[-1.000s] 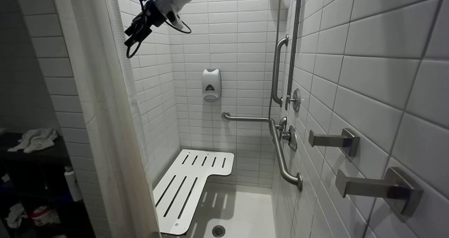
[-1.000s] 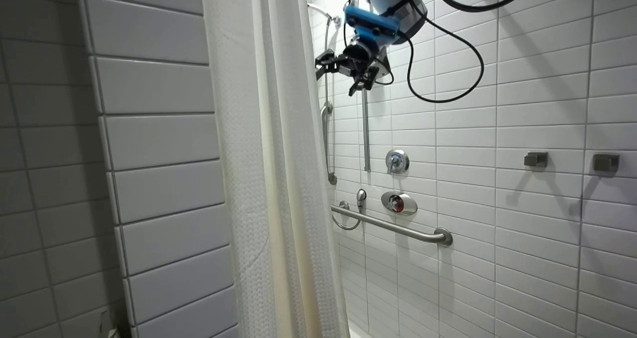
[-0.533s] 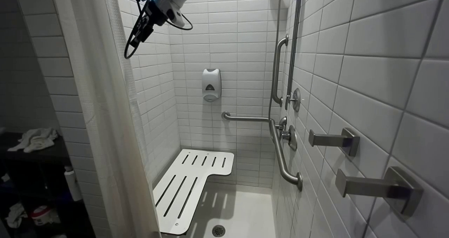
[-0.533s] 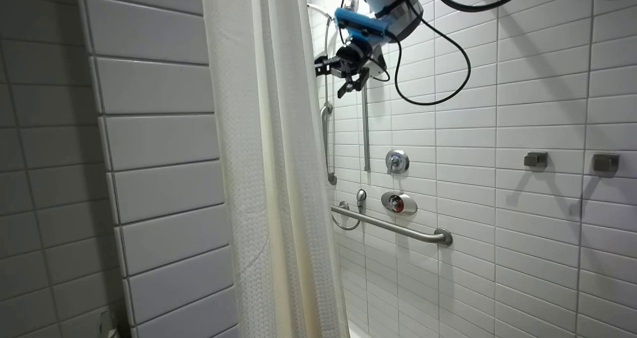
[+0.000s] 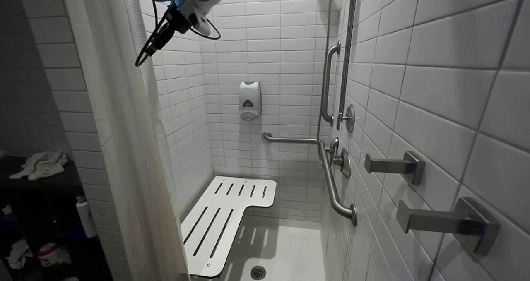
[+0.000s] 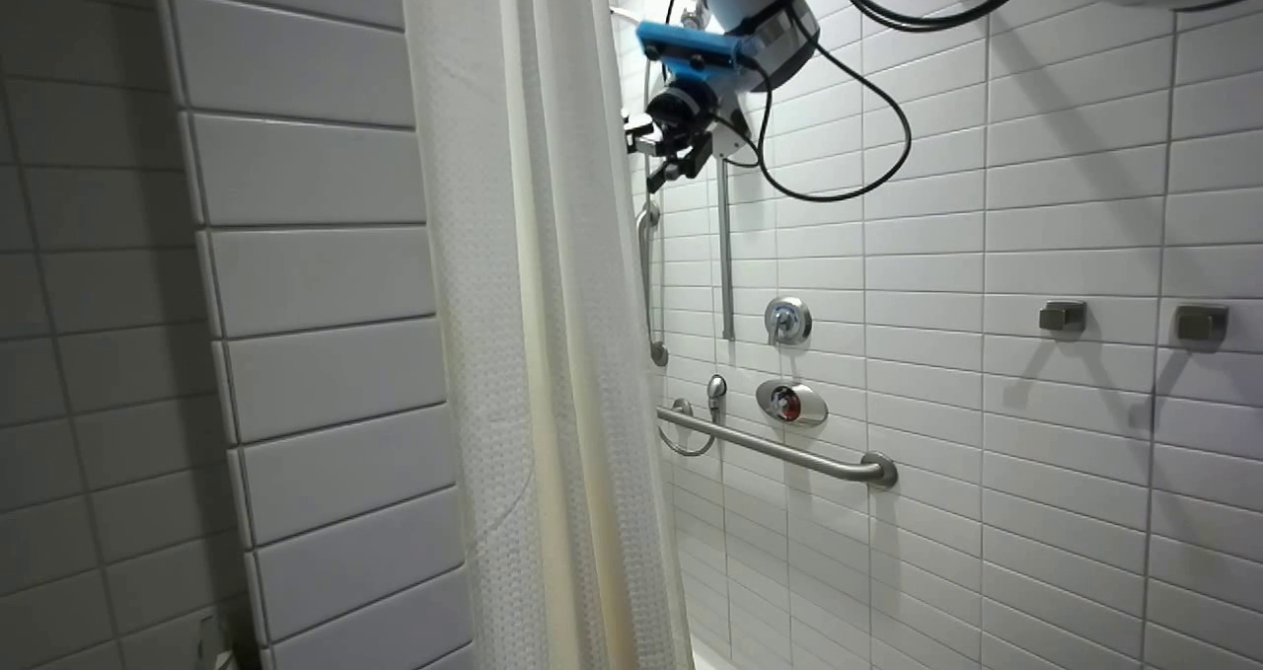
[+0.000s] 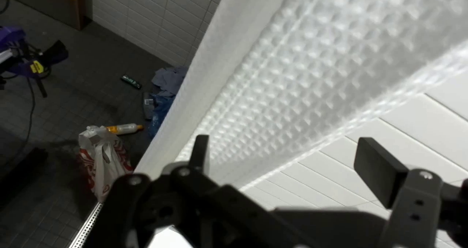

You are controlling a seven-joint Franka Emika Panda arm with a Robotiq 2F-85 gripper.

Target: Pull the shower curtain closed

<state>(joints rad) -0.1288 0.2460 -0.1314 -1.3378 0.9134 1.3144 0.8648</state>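
The off-white shower curtain (image 5: 128, 128) hangs in vertical folds at the left side of the shower opening. It also hangs tall in an exterior view (image 6: 553, 305). In the wrist view the textured curtain (image 7: 310, 65) fills the upper middle, and its free edge slants between the fingers. My gripper (image 7: 287, 151) is open with a wide gap and holds nothing. The left finger (image 7: 200, 149) stands in front of the curtain, the right finger (image 7: 376, 167) over tiled wall. The gripper is high up at the curtain's edge in both exterior views (image 5: 151, 51) (image 6: 646, 162). I cannot tell whether it touches.
A white slotted bench (image 5: 236, 201) stands below. A grab bar (image 5: 330, 186) and metal wall hooks (image 5: 439, 221) stick out on the right wall. A tiled wall end (image 6: 326, 275) is beside the curtain. A plastic bag (image 7: 106, 160) lies on the dark floor outside. A cable loops off the arm.
My gripper has moved left toward the curtain edge in the second exterior view and has turned somewhat. The fingers remain apart. The curtain has not visibly moved.
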